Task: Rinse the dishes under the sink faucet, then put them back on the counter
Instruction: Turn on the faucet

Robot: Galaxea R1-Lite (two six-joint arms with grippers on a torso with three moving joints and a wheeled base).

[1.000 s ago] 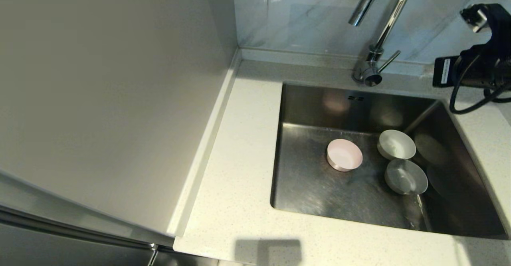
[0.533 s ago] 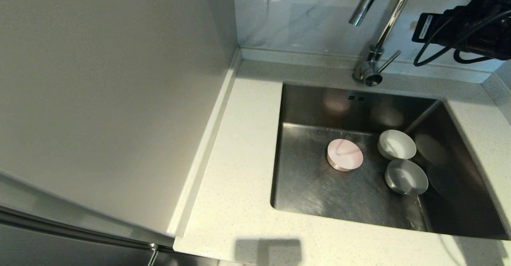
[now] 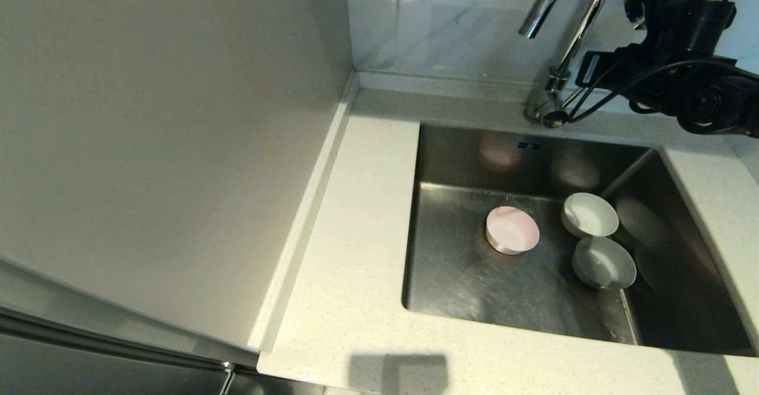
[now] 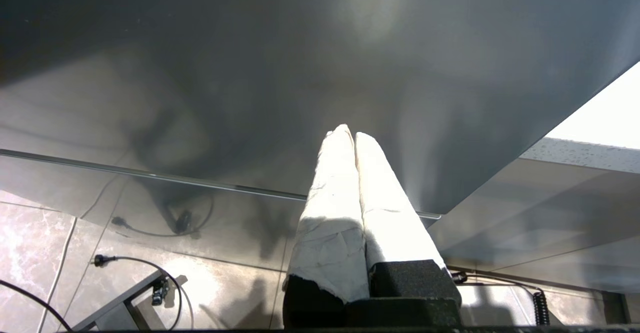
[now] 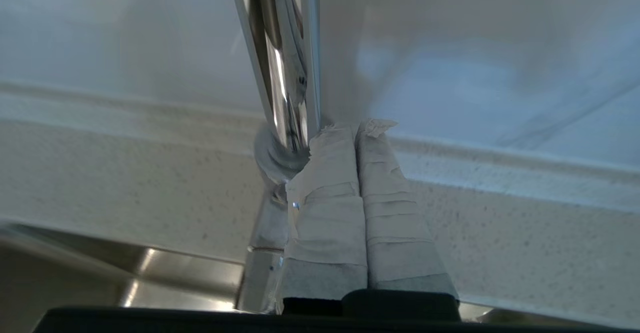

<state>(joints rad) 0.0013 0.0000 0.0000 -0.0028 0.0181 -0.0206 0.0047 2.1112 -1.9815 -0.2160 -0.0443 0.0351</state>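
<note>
- Your right gripper [image 5: 357, 128] is hanging right at the base of the faucet [image 3: 560, 45], taped fingers pressed together and gripping nothing.
- The thin lever handle [image 3: 576, 94] is sticking out toward that arm, so I'd guess you're nudging it next.
- All three bowls are sitting in the sink [image 3: 450, 276]: pink bowl [image 3: 512, 230] mid-basin, two white ones just beside it.
- Your left gripper [image 4: 354, 138] is parked way off, fingers clenched, empty.

Head looks down on sink [image 3: 450, 276]; right wrist close beside faucet [image 5: 280, 73]
</note>
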